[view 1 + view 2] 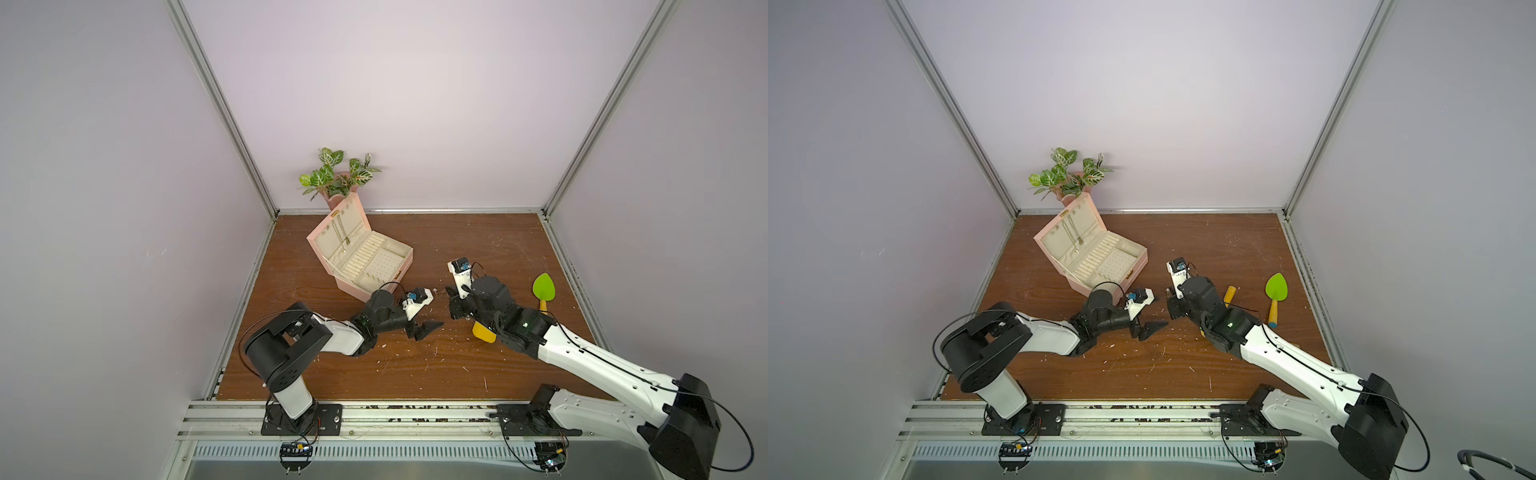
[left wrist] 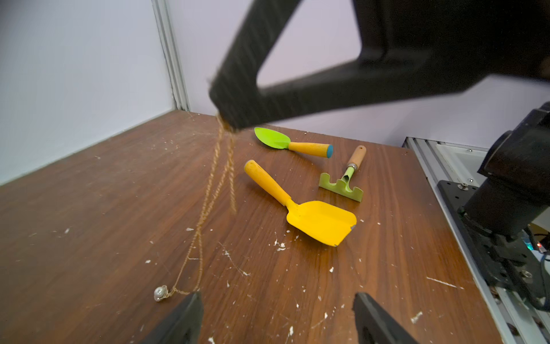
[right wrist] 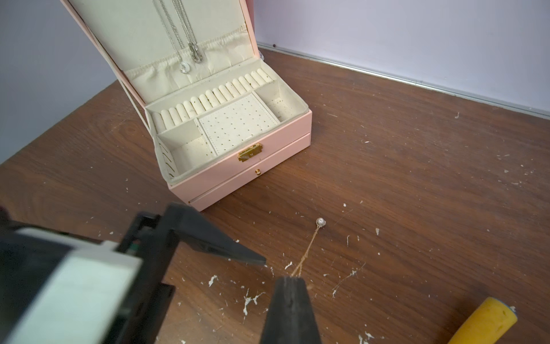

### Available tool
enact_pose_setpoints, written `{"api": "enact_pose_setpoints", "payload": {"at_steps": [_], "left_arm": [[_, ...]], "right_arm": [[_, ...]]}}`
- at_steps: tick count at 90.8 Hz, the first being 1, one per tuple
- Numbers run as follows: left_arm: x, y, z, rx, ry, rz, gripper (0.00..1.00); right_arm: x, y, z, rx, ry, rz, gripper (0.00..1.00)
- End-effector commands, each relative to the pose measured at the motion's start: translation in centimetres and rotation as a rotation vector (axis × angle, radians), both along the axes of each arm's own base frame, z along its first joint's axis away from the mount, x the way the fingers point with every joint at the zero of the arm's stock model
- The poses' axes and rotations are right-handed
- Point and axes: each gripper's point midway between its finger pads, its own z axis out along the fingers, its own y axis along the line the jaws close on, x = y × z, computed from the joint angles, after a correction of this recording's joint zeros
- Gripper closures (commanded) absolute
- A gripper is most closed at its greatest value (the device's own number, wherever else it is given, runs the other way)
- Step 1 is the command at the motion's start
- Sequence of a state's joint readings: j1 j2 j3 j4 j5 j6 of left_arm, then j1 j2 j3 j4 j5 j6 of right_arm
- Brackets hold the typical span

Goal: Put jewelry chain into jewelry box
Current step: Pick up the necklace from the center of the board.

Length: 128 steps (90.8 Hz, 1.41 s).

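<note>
Brown wood-grain table (image 1: 415, 365), scuffed, white flecks all over. Back left: open pink box (image 3: 238, 175) stands on it, lid up; pink vase (image 1: 333, 201) with leaves just behind it, at the back wall. Right side: green trowel (image 1: 544, 286), yellow shovel (image 2: 321, 222) and green rake (image 2: 342, 186), all lying flat, near each other, not touching. Middle, in front of the box: chain (image 2: 208, 202), whose bead (image 2: 159, 293) seems to rest on the wood, the rest hanging above it.

My right end effector (image 3: 290, 283) is matt black ridged plastic. The jewelry chain (image 3: 308, 248) is fine gold metal with a glossy pearly bead. The bench (image 3: 416, 178) is scuffed wood-grain; the jewelry box (image 3: 226, 177) is smooth pink, cloth-lined cream.
</note>
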<state>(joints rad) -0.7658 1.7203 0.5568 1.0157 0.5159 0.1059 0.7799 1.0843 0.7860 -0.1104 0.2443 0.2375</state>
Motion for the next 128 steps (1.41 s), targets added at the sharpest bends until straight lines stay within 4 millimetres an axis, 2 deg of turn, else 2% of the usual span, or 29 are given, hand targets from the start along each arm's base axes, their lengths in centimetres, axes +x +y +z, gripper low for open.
{"api": "enact_pose_setpoints", "payload": {"at_steps": [1, 18, 32, 67, 114, 128], "left_arm": [[0.6, -1.2, 0.9, -0.054, -0.044, -0.008, 0.19], [1.5, -1.9, -0.5, -0.076, -0.033, 0.002, 0.24], [1.4, -2.5, -2.2, -0.072, 0.007, -0.028, 0.32], [1.4, -3.0, -5.0, -0.048, 0.063, -0.048, 0.57], [1.6, -3.3, -7.4, -0.021, 0.103, -0.044, 0.70], [1.6, -3.0, -7.4, -0.014, 0.092, -0.032, 0.80]], "right_arm": [[0.4, 0.7, 4.2, 0.072, -0.089, 0.020, 1.00], [0.2, 1.1, 5.2, 0.098, -0.099, 0.042, 1.00], [0.1, 1.1, 6.2, 0.121, -0.117, 0.046, 1.00], [-0.4, 1.2, 8.1, 0.163, -0.145, 0.061, 1.00], [-0.7, 1.0, 9.5, 0.198, -0.169, 0.067, 1.00], [-0.7, 0.8, 9.5, 0.196, -0.174, 0.059, 1.00]]}}
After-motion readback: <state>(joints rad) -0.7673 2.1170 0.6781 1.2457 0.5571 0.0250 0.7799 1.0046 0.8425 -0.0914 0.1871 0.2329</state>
